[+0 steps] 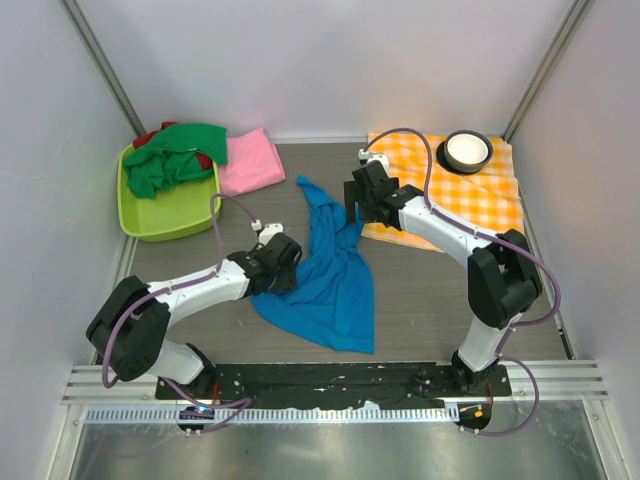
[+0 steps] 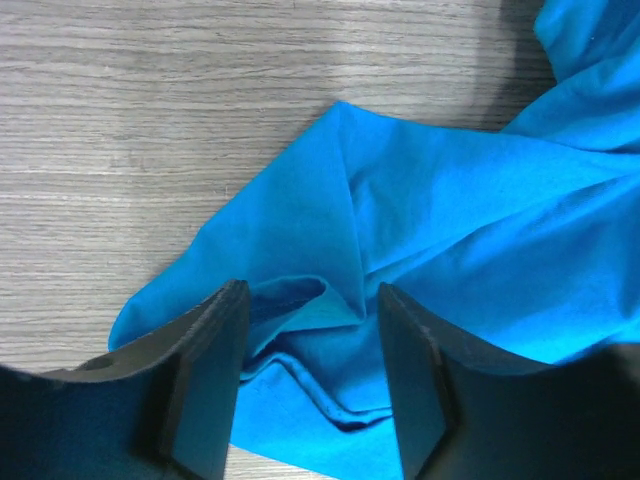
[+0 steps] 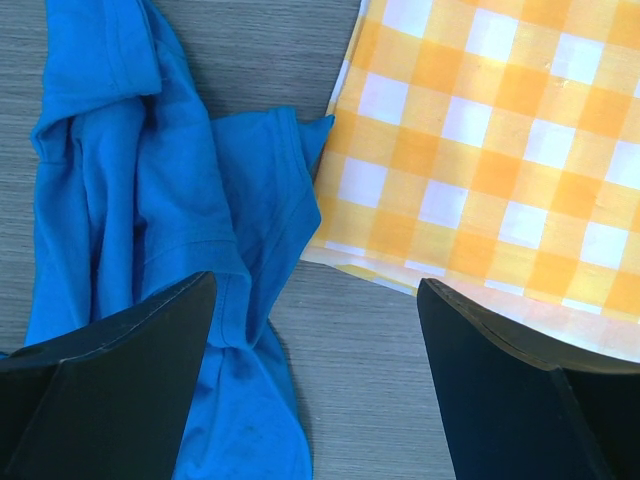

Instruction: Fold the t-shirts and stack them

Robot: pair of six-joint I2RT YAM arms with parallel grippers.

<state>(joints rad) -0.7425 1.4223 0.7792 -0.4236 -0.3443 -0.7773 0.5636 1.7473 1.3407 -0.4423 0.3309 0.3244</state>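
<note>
Your blue t-shirt (image 1: 335, 280) lies crumpled and unfolded in the middle of the table (image 1: 420, 300); your left gripper (image 2: 310, 298) is at its left edge, jaws apart, with a raised fold of blue cloth between the fingers and no pinch on it; your right gripper (image 3: 315, 285) is wide open and holds nothing, above the shirt's upper right part where a sleeve comes just beside the edge of the orange-and-white checked cloth (image 1: 470, 200); a bowl (image 1: 467, 150) sits on that cloth's far corner; the green t-shirt (image 1: 170, 160) and the red t-shirt (image 1: 146, 138) are heaped in the green bin (image 1: 150, 222) at far left; the pink t-shirt (image 1: 250, 162) lies just beside it.
</note>
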